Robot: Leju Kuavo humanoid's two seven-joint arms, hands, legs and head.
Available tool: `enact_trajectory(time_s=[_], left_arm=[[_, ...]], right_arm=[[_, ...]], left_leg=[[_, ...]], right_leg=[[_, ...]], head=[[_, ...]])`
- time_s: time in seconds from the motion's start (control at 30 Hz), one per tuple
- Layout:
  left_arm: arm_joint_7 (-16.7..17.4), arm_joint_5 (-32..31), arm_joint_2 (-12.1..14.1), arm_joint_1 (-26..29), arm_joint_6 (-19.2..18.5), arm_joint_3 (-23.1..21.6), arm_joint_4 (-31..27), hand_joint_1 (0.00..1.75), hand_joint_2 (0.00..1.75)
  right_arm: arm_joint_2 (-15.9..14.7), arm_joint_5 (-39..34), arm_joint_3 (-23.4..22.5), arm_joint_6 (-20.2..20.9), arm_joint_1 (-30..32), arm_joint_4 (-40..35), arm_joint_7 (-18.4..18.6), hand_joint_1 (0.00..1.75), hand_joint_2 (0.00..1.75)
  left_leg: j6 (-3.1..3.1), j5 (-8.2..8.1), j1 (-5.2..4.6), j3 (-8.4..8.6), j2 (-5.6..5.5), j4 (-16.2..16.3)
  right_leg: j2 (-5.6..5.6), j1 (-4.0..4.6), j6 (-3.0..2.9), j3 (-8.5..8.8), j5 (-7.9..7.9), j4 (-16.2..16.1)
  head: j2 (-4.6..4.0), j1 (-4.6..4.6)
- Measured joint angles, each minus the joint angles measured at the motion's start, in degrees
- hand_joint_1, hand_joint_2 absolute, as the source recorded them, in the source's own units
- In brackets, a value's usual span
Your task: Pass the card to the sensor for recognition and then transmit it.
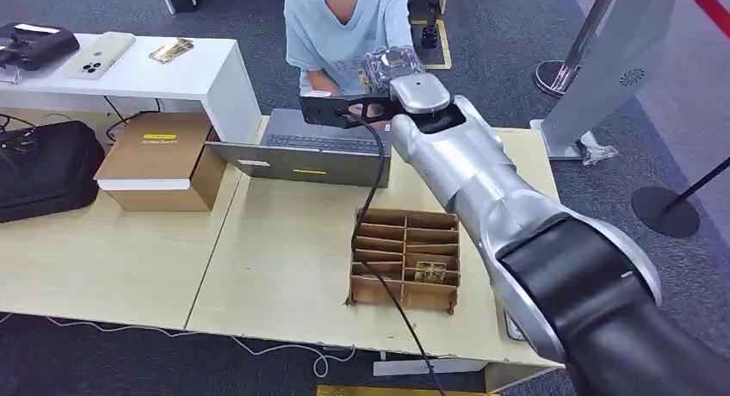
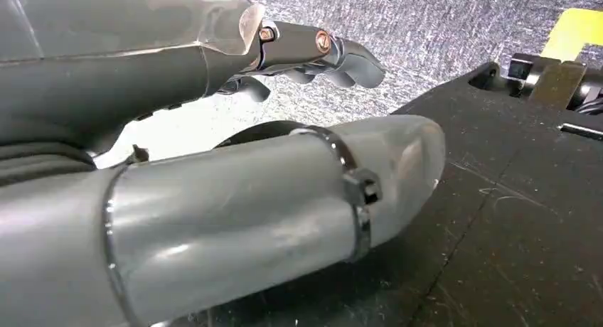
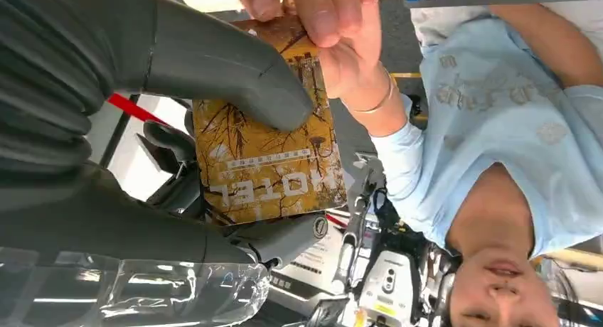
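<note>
Your right robot hand (image 3: 178,78) pinches the card (image 3: 267,153), raised beyond the counter (image 1: 284,241); the person's hand (image 3: 334,28) grips its edge. Ease your thumb only once they hold firmly.

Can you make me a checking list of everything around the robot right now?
Surface: pale wooden table, mostly bare.
Job's things: card pinched by the right hand; a person's hand grips its far edge. Right hand is by the laptop.
Clutter: cardboard divider tray, cardboard box, black bag.
Hands: left hand holds nothing.
Cables: black cable crosses the tray.
Surroundings: white side table with a phone; grey carpet.
</note>
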Motion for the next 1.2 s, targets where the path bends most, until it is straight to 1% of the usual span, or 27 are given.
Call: enact_trajectory(time_s=[0.13, 0.2, 0.23, 0.27, 0.47, 0.57, 0.87, 1.2], left_arm=[[0.0, -0.4, 0.0, -0.2, -0.4, -0.4, 0.0, 0.00, 0.00], [0.0, -0.4, 0.0, -0.2, -0.4, -0.5, 0.0, 0.00, 0.00], [0.0, -0.4, 0.0, -0.2, -0.4, -0.5, 0.0, 0.00, 0.00], [0.0, -0.4, 0.0, -0.2, -0.4, -0.5, 0.0, 0.00, 0.00], [0.0, -0.3, 0.0, -0.2, -0.3, -0.6, 0.0, 0.00, 0.00], [0.0, -0.3, 0.0, -0.2, -0.3, -0.7, 0.0, 0.00, 0.00], [0.0, -0.3, 0.0, -0.3, -0.4, -1.3, 0.0, 0.00, 0.00], [0.0, -0.3, 0.0, -0.3, -0.4, -1.4, 0.0, 0.00, 0.00]], right_arm=[[-0.2, 0.0, -0.2, -0.2, 0.0, 0.3, -0.3, 1.75, 1.75], [-0.3, 0.0, -0.3, -0.4, 0.1, 0.4, -0.3, 1.48, 1.75], [-0.3, 0.0, -0.3, -0.5, 0.1, 0.4, -0.3, 0.79, 1.75], [-0.4, 0.0, -0.4, -0.7, 0.1, 0.4, -0.3, 0.00, 1.75], [-0.9, 0.9, -0.7, -1.2, 0.5, 0.6, 0.5, 0.00, 1.75], [-1.3, 0.7, -1.1, -2.6, 0.9, 0.7, 0.5, 0.00, 1.75], [-2.7, -1.5, -4.1, -7.6, 2.5, 0.4, -2.4, 0.00, 1.75], [-3.5, -2.0, -5.2, -8.3, 3.4, 0.2, -2.9, 0.00, 1.75]], left_leg=[[0.00, 0.00, 0.00, 0.00, 0.01, 0.0], [0.00, 0.00, 0.00, 0.00, 0.01, 0.0], [0.00, 0.00, 0.00, 0.00, 0.02, 0.0], [0.00, 0.00, 0.00, 0.00, 0.02, 0.0], [0.00, 0.00, 0.00, 0.00, 0.02, 0.0], [0.00, 0.00, 0.00, 0.00, 0.02, 0.0], [0.00, 0.00, 0.00, 0.00, 0.02, 0.0], [0.00, 0.00, 0.00, 0.00, 0.02, 0.0]], right_leg=[[0.01, 0.00, 0.00, -0.01, 0.00, 0.0], [0.01, 0.00, 0.00, -0.01, 0.00, 0.0], [0.02, 0.00, 0.00, -0.02, 0.00, 0.0], [0.03, 0.00, 0.00, -0.02, 0.00, 0.0], [0.02, 0.00, 0.00, -0.02, 0.00, 0.0], [0.03, 0.00, 0.00, -0.02, 0.00, 0.0], [0.03, 0.00, 0.00, -0.02, 0.00, 0.0], [0.03, 0.00, 0.00, -0.03, 0.00, 0.0]], head=[[0.00, 0.00], [0.00, 0.00], [0.00, -0.02], [0.00, 0.00], [0.00, 0.00], [0.00, 0.00], [0.00, 0.00], [0.00, -0.02]])
